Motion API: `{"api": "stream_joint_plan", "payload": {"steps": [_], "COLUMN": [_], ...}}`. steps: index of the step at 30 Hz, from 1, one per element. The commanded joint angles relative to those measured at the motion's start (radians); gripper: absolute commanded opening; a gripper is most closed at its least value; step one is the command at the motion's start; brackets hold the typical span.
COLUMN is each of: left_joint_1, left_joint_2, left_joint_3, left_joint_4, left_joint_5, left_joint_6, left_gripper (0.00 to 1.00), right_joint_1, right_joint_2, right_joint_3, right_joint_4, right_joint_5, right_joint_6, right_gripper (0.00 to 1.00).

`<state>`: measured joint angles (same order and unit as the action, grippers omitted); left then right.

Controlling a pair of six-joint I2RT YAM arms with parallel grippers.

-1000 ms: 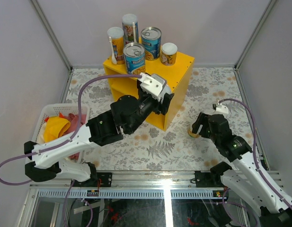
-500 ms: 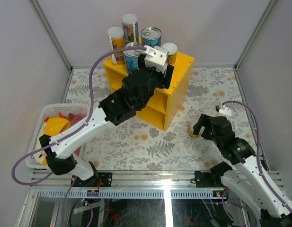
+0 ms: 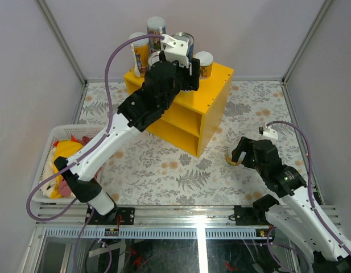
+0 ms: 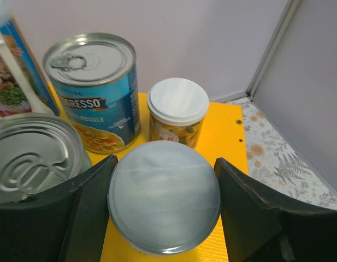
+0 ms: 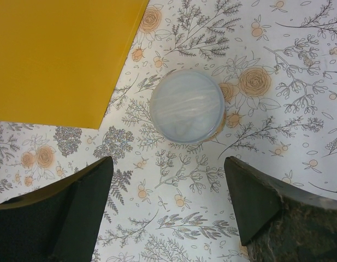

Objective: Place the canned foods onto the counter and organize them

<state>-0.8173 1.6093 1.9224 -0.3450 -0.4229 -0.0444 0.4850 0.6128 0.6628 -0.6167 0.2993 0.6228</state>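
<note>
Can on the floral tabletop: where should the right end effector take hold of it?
Its side wall under the lid, coming straight down: the can stands upright, lid up, apart from the counter, right end effector open above it.

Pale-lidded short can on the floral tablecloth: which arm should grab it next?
Right. The right gripper hangs open above that pale-lidded short can; the left gripper is over at the yellow wooden counter, closed on a second pale-lidded can.

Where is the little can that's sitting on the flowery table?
In the top view, the little can stands on the table's right side, near a corner of the yellow counter, with the open right gripper hovering over it.
</note>
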Motion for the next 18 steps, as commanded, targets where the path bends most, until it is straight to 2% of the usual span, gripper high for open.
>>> {"api": "stream_joint_plan", "payload": {"steps": [1,9,18], "left_joint_1": [0.016,0.039,0.050], "left_joint_2": [0.012,0.035,0.039], "left_joint_3": [0.068,0.082,0.031], "left_joint_4": [-0.006,-0.057,-0.018], "left_joint_5": [0.082,0.095,0.107], "left_joint_6": [-0.052,-0.086,-0.096], "left_gripper": [0.00,0.00,0.00], "right_joint_1": [-0.006,-0.006,-0.006], "right_joint_2": [0.002,0.005,0.020], "right_joint_3": [-0.005,-0.039,-0.080], "right_joint_4": [0.040,0.059,0.102], "right_joint_5": [0.019,0.012,0.008], "right_joint_6": [0.014,0.027,0.031], "right_gripper": [0.91,0.91,0.92]}}
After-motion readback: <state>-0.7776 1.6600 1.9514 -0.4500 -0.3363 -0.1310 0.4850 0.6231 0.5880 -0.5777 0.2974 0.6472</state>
